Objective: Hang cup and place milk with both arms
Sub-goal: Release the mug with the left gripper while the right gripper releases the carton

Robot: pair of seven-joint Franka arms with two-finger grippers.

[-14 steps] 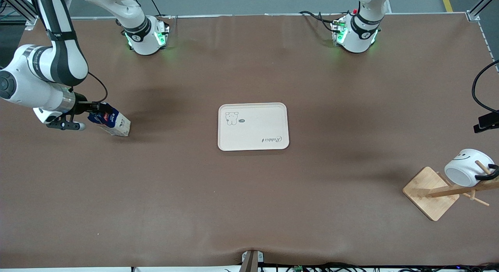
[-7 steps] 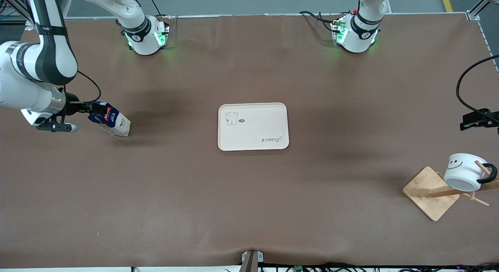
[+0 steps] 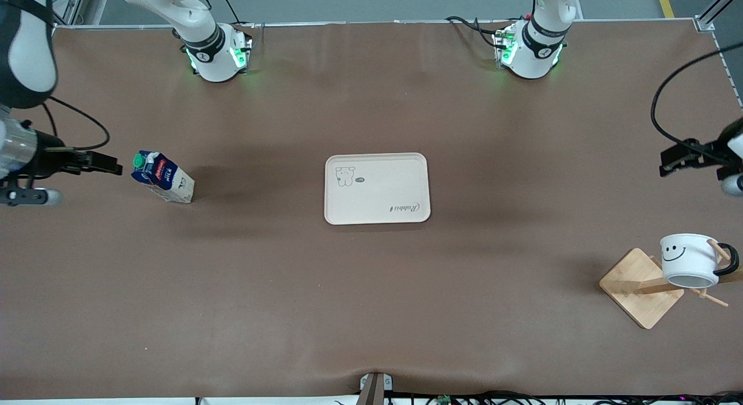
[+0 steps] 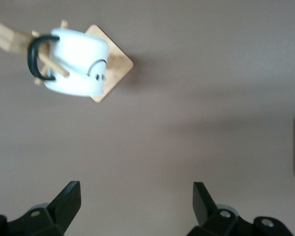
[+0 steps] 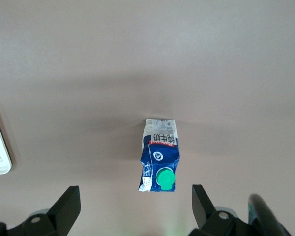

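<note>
Two grippers, both spread wide and holding nothing. From my remote seat, the front view shows a brown table point(image 3: 371, 289) with a cream tray point(image 3: 377, 188) at its middle. The milk point(image 3: 162, 183) stands upright on the table toward the right arm's end, well apart from the tray. My right gripper point(image 3: 110, 164) hovers just beside it, clear of the carton. At the left arm's end, a wooden rack point(image 3: 641, 287) carries the cup point(image 3: 689, 260), hung by its black handle on a peg, smiley face turned to the camera. My left gripper point(image 3: 667, 161) hangs over the table near that rack, apart from the cup.

The right wrist view adds the milk's point(image 5: 159, 155) green cap from above and both parted fingers point(image 5: 66, 206), plus a corner of the tray. The left wrist view shows its own parted fingers point(image 4: 69, 201), the peg passing through the cup's point(image 4: 76, 69) handle, and the rack's point(image 4: 115, 66) square base beneath.
</note>
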